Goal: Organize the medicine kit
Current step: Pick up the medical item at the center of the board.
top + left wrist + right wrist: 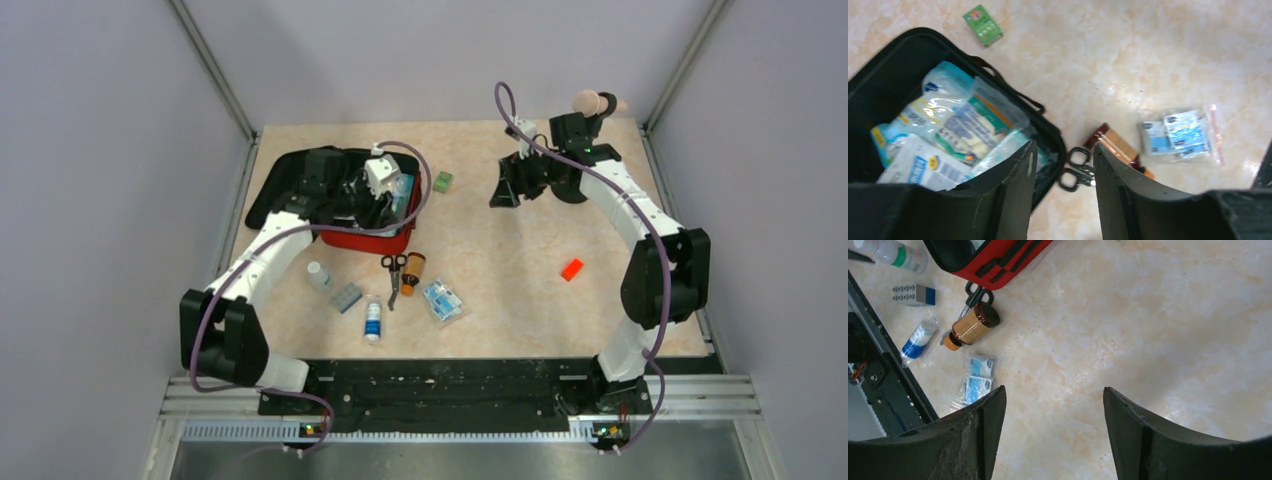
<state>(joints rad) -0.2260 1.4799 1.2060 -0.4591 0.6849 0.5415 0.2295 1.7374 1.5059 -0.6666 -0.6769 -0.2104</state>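
**Left gripper** (1064, 148): jaws parted, nothing between them. It hangs over the right near corner of the medicine kit (372, 241).

**Medicine kit:** lies open on the worktop (500, 250), with packets inside.

**Scissors** (1075, 170) and **amber bottle** (1115, 146): just beside the kit's near wall. Both have their long axes running from the kit toward the arm bases.

**Sachet bag** (1180, 135): farther out on the kit's near side.

**Green box** (983, 25): off the kit's far right corner.

**Right gripper** (1054, 390): jaws wide and empty, well apart from the kit on its right.

**Judgement:** the left arm is nearer for the next pick.
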